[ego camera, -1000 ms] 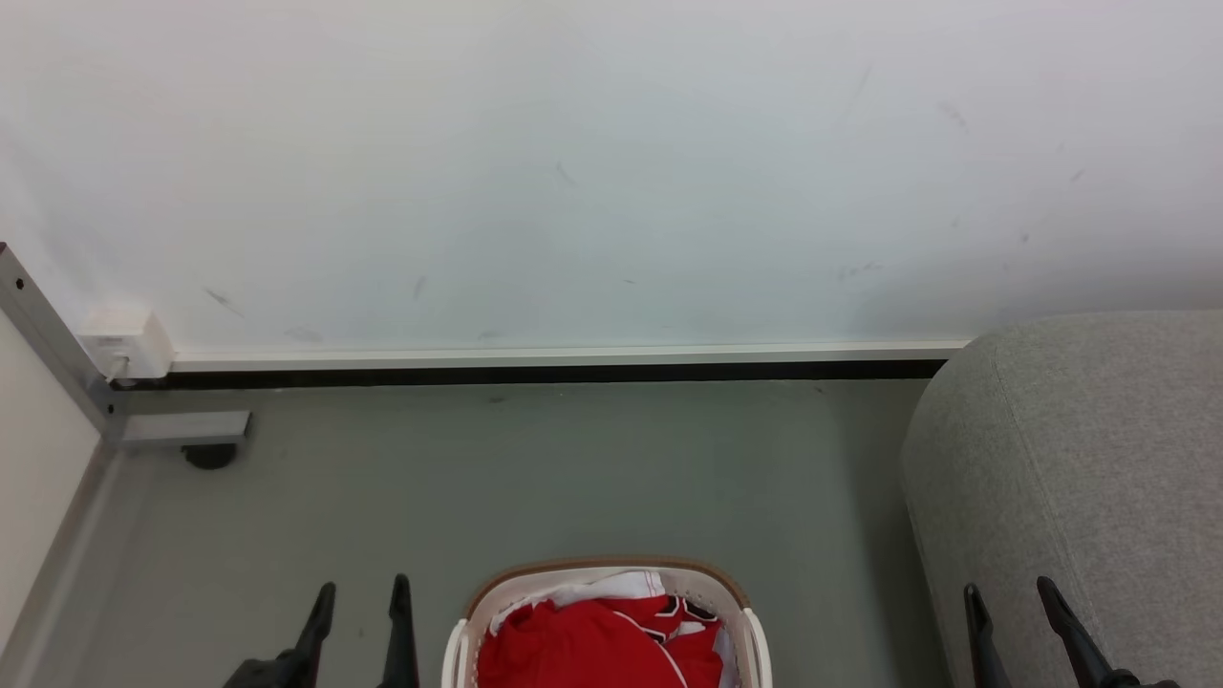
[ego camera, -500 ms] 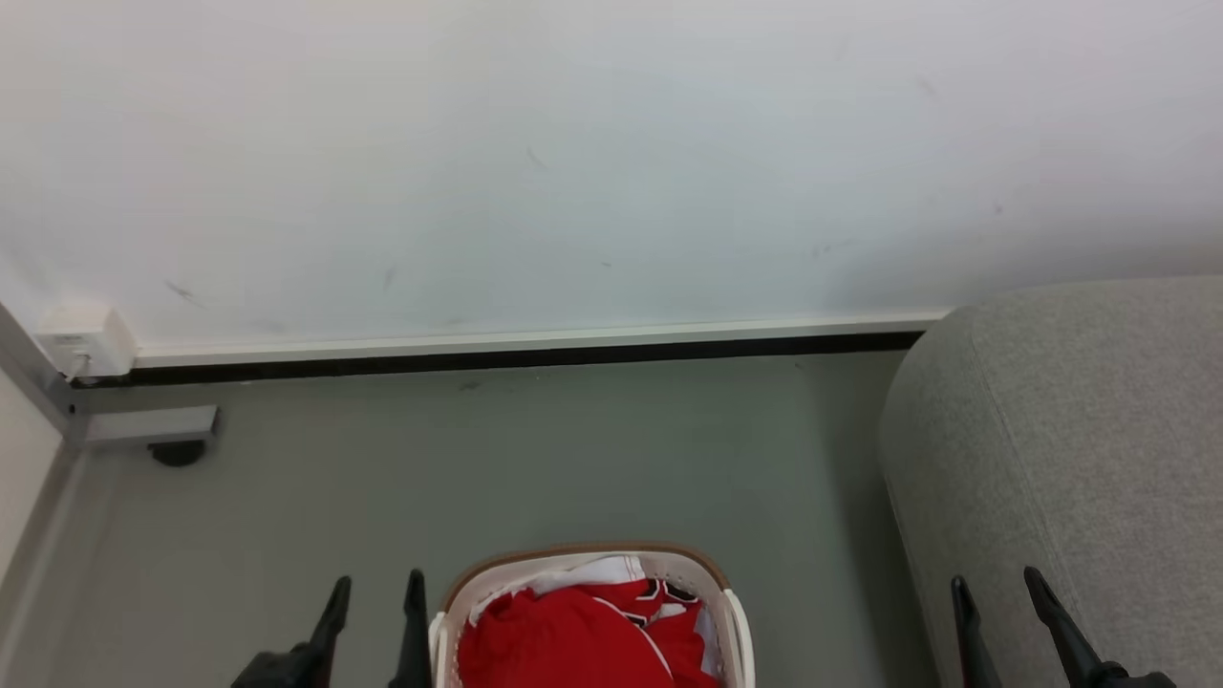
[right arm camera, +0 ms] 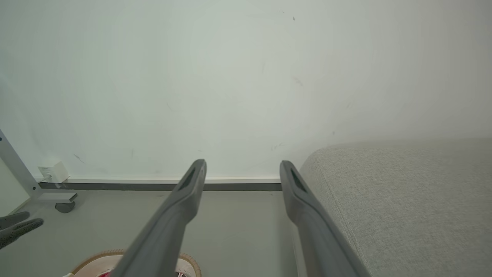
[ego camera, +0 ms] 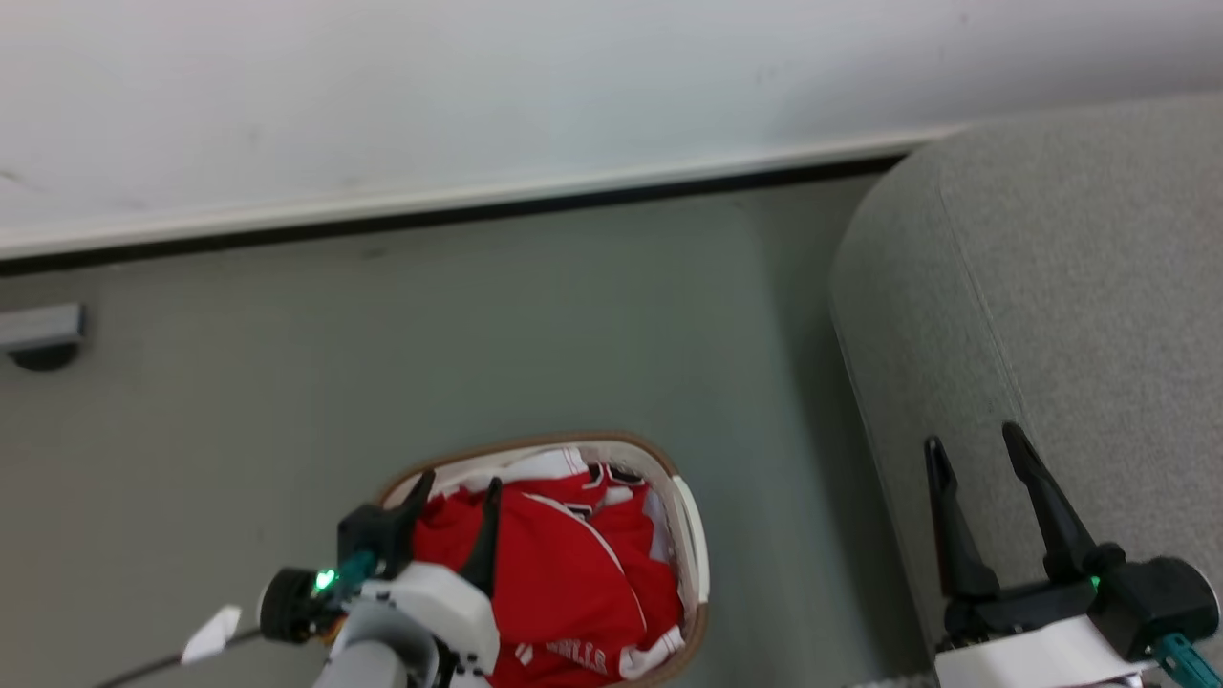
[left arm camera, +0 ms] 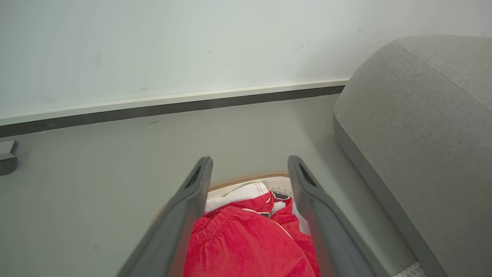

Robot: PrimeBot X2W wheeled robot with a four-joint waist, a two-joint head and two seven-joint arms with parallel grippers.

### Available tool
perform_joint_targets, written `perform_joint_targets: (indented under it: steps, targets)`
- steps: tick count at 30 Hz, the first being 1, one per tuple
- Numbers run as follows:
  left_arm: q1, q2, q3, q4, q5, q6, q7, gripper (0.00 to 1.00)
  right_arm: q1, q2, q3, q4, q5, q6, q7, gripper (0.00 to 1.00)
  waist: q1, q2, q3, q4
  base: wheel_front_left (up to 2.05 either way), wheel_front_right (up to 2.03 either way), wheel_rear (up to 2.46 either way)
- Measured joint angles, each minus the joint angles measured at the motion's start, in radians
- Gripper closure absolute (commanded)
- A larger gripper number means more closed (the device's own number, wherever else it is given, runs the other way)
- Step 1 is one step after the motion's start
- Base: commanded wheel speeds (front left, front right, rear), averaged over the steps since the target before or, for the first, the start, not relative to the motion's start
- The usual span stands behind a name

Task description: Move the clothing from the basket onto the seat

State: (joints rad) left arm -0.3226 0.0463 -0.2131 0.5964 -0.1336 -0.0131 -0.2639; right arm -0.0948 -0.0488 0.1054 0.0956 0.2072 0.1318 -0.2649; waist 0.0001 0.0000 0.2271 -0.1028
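The clothing (ego camera: 564,573), a crumpled heap of red fabric with white trim and lettering, fills the white basket (ego camera: 690,535) with its brown rim band, which stands on the floor. My left gripper (ego camera: 459,480) hangs open over the basket's left half, fingers apart above the red fabric. From the left wrist, the clothing (left arm camera: 246,242) lies between the open fingers of the left gripper (left arm camera: 250,158), with the basket rim (left arm camera: 250,177) beyond. My right gripper (ego camera: 971,436) is open and empty over the edge of the grey seat (ego camera: 1070,287). The right gripper (right arm camera: 242,162) points toward the wall, the seat (right arm camera: 403,200) at its right.
A white wall with a baseboard (ego camera: 478,205) runs behind. A metal frame foot with a caster (ego camera: 38,334) sits at far left. Bare grey floor (ego camera: 783,535) separates basket and seat. A white box (right arm camera: 52,171) is fixed low on the wall.
The head camera has tilted down, so basket and seat show fuller. My left gripper has moved right and forward over the basket. Both grippers stay open.
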Motion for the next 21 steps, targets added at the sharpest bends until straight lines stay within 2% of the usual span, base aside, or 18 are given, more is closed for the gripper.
perform_joint_targets:
  steps: [10, 14, 17, 21]
  targets:
    - [-0.275, 0.001, -0.018, 0.341, 0.016, 0.034, 0.107, 0.0, -0.147, 0.0, 0.077, -0.038, 0.067, 0.0, 0.0, 0.0, 0.0001, 0.0, 0.199, -0.089, 0.0, 0.0, 0.0]
    - [-0.336, 0.012, -0.015, 0.458, 0.016, 0.067, 0.174, 0.0, -0.176, 0.0, 0.106, -0.051, 0.1, 0.0, 0.0, 0.0, 0.0002, 0.0, 0.268, -0.131, 0.0, 0.0, 0.0]
    - [-0.37, 0.025, -0.008, 0.525, 0.016, 0.092, 0.208, 0.0, -0.189, 0.0, 0.116, -0.061, 0.113, 0.0, 0.0, 0.0, 0.0001, 0.0, 0.313, -0.161, 0.0, 0.0, 0.0]
    - [-0.409, 0.033, 0.005, 0.58, -0.001, 0.102, 0.227, 0.0, -0.2, -0.001, 0.119, -0.068, 0.129, 0.0, 0.0, 0.0, 0.0001, 0.0001, 0.368, -0.193, 0.0, 0.0, 0.0]
